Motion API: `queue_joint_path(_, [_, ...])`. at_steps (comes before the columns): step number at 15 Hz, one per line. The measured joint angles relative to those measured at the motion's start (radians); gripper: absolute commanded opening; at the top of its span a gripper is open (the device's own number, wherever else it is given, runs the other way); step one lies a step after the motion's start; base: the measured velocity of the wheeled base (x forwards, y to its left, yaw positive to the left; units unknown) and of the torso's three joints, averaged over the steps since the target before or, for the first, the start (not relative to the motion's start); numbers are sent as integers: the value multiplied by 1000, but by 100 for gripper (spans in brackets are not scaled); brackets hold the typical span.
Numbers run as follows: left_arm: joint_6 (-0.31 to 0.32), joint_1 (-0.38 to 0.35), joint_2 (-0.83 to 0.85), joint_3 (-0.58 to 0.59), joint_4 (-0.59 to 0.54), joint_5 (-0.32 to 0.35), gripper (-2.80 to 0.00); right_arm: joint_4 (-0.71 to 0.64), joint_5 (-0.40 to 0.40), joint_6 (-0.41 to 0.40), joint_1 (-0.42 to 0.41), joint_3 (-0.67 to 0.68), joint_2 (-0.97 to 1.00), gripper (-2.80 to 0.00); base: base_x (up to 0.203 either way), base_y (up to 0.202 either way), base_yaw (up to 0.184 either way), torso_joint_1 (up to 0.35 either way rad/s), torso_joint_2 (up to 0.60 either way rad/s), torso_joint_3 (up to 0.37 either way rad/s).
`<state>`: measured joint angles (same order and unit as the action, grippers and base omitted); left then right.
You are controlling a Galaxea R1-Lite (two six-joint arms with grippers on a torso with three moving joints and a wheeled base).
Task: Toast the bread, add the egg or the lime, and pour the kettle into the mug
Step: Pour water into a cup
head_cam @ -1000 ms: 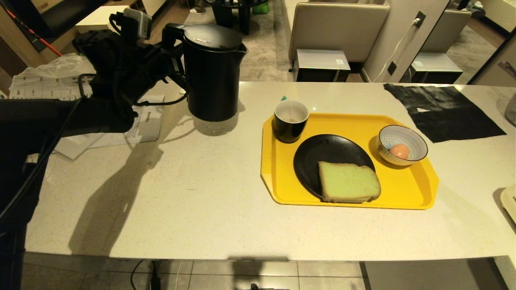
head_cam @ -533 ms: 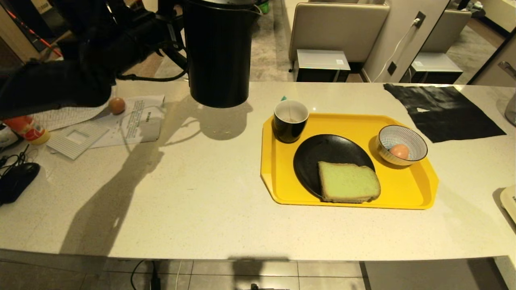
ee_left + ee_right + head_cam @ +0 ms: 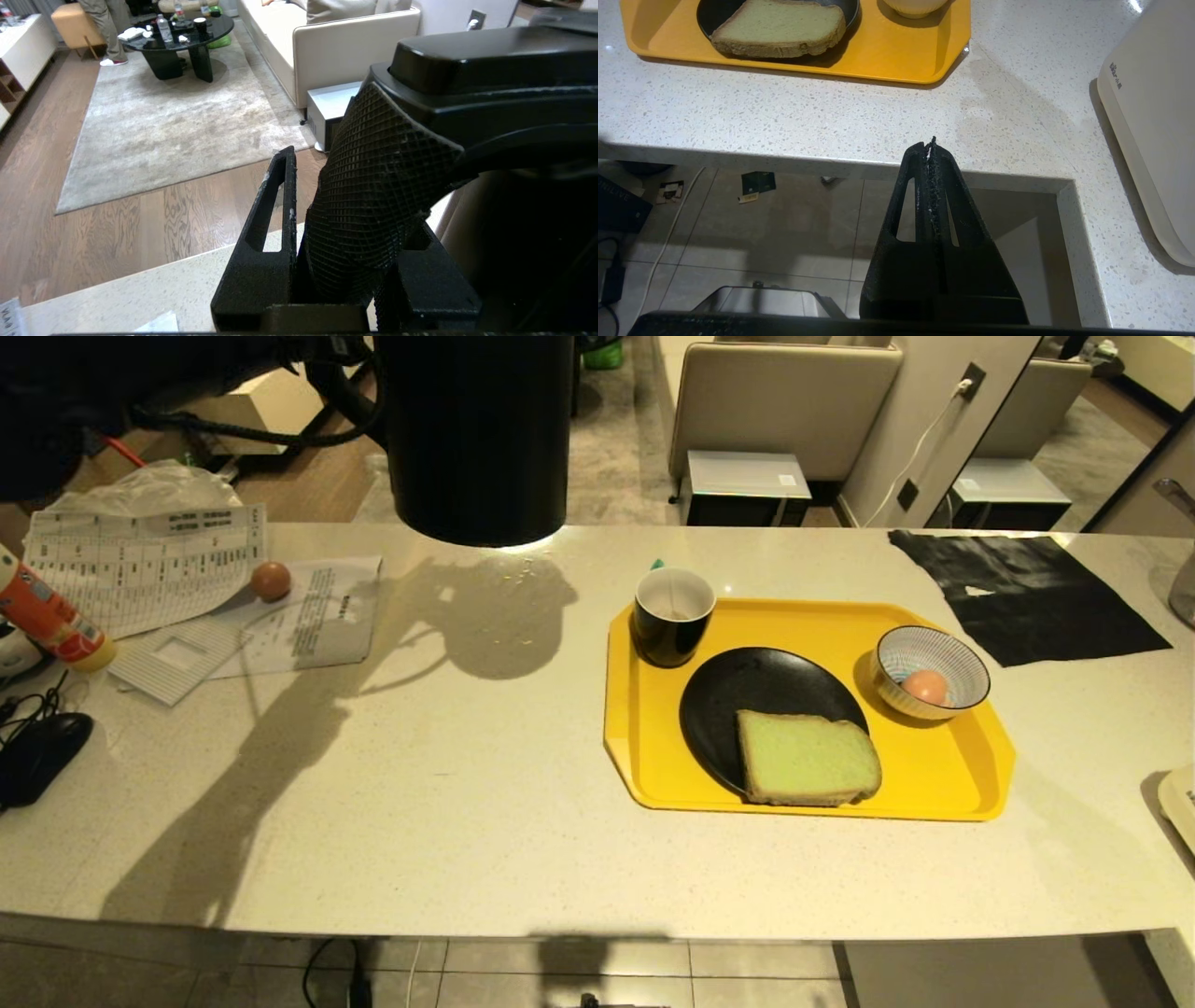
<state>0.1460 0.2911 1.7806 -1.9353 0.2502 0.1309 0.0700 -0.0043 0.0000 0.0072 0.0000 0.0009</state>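
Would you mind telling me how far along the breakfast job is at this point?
Done: the bread lies on the black plate and an egg sits in the striped bowl. In hand: the left gripper holds the kettle by its handle, in the air left of the mug. Left: pouring into the mug. The right gripper is parked shut by the counter edge.

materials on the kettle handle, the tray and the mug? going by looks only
Kettle handle: looks like moulded matte black plastic, with a fine cross-hatched grip texture; the left gripper is clamped on it.
Tray: probably plastic, smooth saturated yellow, rounded raised rim, dull sheen.
Mug: likely glazed ceramic, glossy black outside, white inside; could be enamel.
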Motion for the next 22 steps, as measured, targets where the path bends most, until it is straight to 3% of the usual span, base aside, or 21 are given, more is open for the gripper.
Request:
queue_joint_path(3, [-7,10,-49,7,-38,-5,-280,-1,0,0,0,0,0,-280,0,0,0,0,0,0])
queue_joint_path(8, [-35,24,-124,17,-228,0,-280,0,0,0,0,0,0,-280,0,0,0,0,0,0])
queue_joint_path(13, [-57,37,-231,120,-270,-35,-280,0,0,0,0,0,0,-280,0,0,0,0,0,0])
queue_joint_path(17, [-57,-19,-250,145,-270,-36,-280,0,0,0,0,0,0,-280,0,0,0,0,0,0])
queue_joint_path(22, [-43,-104,-234,166,-263,61,-280,0,0,0,0,0,0,-280,0,0,0,0,0,0])
